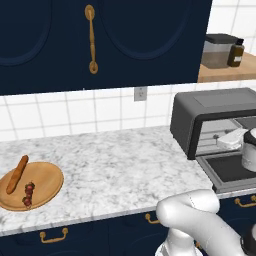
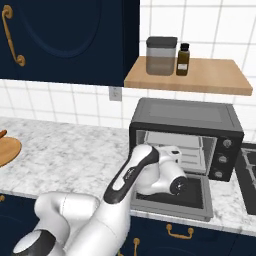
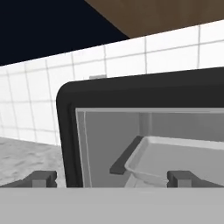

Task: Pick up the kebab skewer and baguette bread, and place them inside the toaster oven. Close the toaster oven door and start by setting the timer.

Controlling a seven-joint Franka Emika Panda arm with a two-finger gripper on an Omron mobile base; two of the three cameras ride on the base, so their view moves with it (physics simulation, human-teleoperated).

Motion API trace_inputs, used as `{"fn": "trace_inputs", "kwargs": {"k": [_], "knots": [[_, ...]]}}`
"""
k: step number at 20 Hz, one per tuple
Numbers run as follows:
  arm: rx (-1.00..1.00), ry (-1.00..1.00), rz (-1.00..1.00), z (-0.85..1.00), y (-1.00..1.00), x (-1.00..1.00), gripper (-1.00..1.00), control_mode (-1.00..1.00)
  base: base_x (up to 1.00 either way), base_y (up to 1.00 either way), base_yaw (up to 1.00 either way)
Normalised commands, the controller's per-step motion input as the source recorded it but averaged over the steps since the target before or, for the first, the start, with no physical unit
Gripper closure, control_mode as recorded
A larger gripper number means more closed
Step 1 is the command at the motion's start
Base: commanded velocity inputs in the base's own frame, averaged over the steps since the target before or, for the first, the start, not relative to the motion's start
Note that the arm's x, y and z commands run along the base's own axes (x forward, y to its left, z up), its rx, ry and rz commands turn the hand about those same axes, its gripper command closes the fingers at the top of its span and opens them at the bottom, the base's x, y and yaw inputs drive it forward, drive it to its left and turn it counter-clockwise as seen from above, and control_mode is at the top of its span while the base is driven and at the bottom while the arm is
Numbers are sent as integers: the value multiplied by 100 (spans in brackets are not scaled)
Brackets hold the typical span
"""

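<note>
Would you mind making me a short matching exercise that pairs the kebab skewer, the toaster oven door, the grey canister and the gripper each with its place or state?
Column one:
1. kebab skewer
2. toaster oven door
3. grey canister
4. gripper

Column two:
A. on the wooden shelf, beside a small dark bottle
B. open, facing the oven's cavity
C. on the round wooden plate, beside the baguette bread
D. folded down flat at the counter's edge

Pairs: 1-C, 2-D, 3-A, 4-B
</note>
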Motion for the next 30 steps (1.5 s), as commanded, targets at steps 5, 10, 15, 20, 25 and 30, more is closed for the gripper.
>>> {"fn": "trace_inputs", "kwargs": {"k": [5, 10, 15, 20, 25, 30], "knots": [[4, -7, 0, -6, -29, 40, -100, -100, 0, 0, 0], [0, -1, -3, -17, -13, 48, -100, -100, 0, 0, 0], [0, 0, -4, -25, -19, 52, -100, -100, 0, 0, 0], [0, 0, -3, -28, -21, 45, -100, -100, 0, 0, 0], [0, 0, -1, -24, -23, 39, -100, -100, 0, 0, 0], [0, -1, 0, -17, -18, 30, -100, -100, 0, 0, 0]]}}
